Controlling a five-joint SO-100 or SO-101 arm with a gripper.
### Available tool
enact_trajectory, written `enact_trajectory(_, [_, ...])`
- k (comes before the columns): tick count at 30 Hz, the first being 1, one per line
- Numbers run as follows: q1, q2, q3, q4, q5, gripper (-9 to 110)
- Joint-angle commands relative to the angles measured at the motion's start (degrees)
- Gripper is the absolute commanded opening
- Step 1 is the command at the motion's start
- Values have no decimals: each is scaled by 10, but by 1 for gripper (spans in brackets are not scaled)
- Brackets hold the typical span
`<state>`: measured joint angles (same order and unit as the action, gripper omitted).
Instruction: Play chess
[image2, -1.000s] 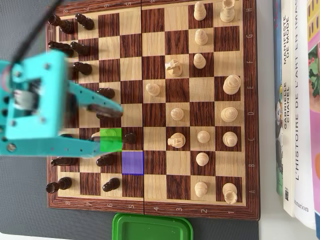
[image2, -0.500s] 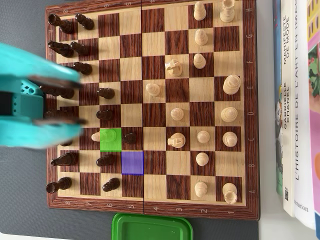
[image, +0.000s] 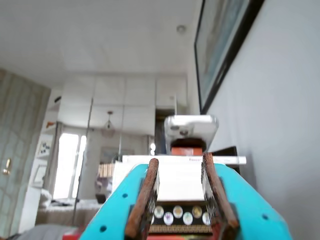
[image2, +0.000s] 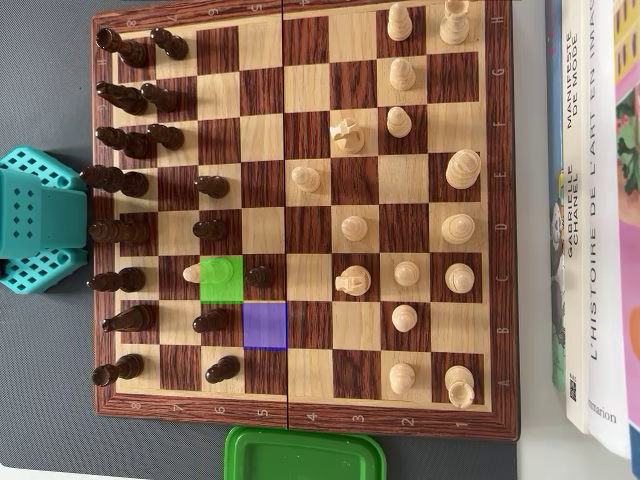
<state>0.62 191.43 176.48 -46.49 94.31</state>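
The wooden chessboard (image2: 305, 395) fills the overhead view, with dark pieces (image2: 118, 232) along its left side and light pieces (image2: 458, 229) spread over the right half. One square is tinted green (image2: 221, 279) and another purple (image2: 265, 325). A light pawn (image2: 192, 272) stands on the green square and a dark pawn (image2: 260, 275) just right of it. The teal arm (image2: 35, 235) sits off the board's left edge. In the wrist view my gripper (image: 180, 159) points up at the room, its brown fingers (image: 145, 192) apart with nothing between them.
A green plastic lid (image2: 304, 455) lies below the board's near edge. Books (image2: 600, 210) lie along the right side. A grey mat (image2: 45, 400) runs under the board's left part. The wrist view shows a wall, a framed picture (image: 220, 45) and ceiling.
The arm has pulled back to the left, from over the board's left columns to beyond its edge. The dark pieces it covered now show. No piece has shifted.
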Motion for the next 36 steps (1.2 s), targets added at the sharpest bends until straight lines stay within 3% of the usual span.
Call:
enact_trajectory(1, [0, 4, -2, -98, 3, 14])
enact_trajectory(10, [3, 5, 46, -324, -4, 14])
enact_trajectory(26, [2, 5, 46, -517, -66, 14])
enact_trajectory(36, [-4, 6, 46, -570, -119, 14])
